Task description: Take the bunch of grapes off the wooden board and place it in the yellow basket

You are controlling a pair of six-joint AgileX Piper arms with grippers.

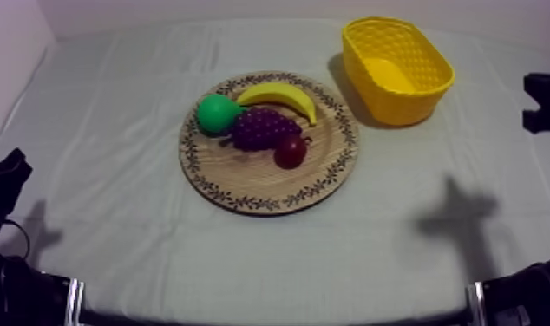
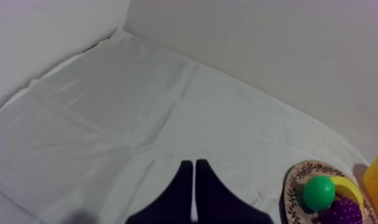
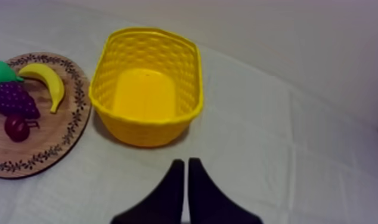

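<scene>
Bunch of grapes (image 1: pixel 263 128) untouched on wooden board (image 1: pixel 252 186), crowded by pear (image 1: pixel 216 113), banana (image 1: pixel 278 94), small red fruit (image 1: pixel 290 152). Yellow basket (image 1: pixel 404 102) empty near board, presumably awaiting it. Left tool (image 2: pixel 194 173), right tool (image 3: pixel 186 173) closed on nothing, apart from fruit: grasp not begun.

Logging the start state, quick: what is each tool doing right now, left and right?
Left tool: closed, fingers together, holding nothing.
Right tool: closed, fingers together, holding nothing.

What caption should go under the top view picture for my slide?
A bunch of grapes, banana, pear and small red fruit sit on the wooden board near the yellow basket.
</scene>
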